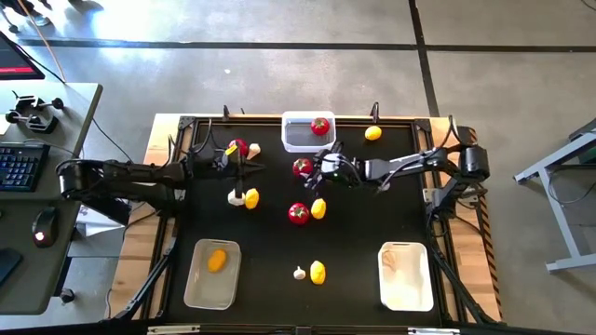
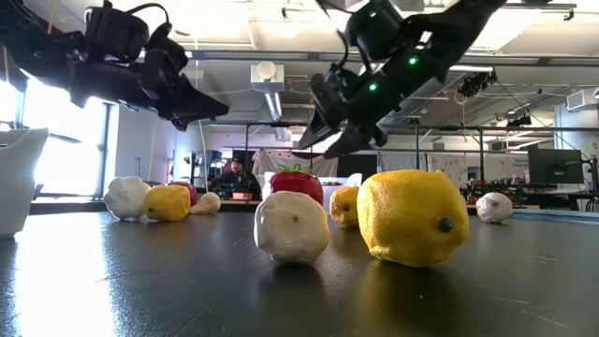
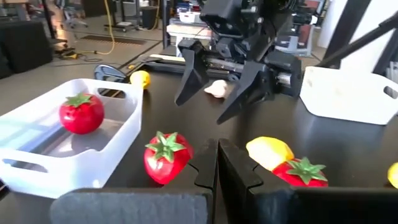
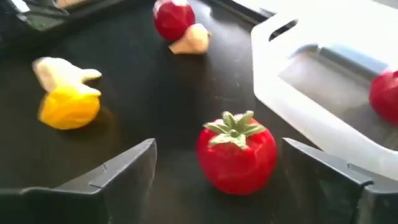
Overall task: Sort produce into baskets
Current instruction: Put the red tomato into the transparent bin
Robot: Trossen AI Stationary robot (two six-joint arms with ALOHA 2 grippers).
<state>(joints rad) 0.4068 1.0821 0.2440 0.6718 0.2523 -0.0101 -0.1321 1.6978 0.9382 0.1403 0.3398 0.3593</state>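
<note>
Left fingers (image 1: pixel 244 167) are pressed together on nothing, hanging over the bench (image 1: pixel 354 251) just short of a tomato and garlic pair (image 1: pixel 244 148), with a second garlic and lemon (image 1: pixel 244 197) just short of them. My right fingers (image 1: pixel 317 170) stand wide apart, straddling a loose tomato (image 4: pixel 236 151) that sits on the bench between the tips, not gripped.

Tally, left to right: the near-left basket (image 1: pixel 197 284) holds one lemon (image 1: pixel 217 260). The far basket (image 1: pixel 291 140), just beyond the right fingers, holds one tomato (image 1: pixel 320 126). The near-right basket (image 1: pixel 407 296) looks empty, as far as I can tell.

Left on the bench: three tomatoes, four lemons, four garlic by my count. I judge the sort is early, with most pieces still to move and no garlic binned yet.
</note>
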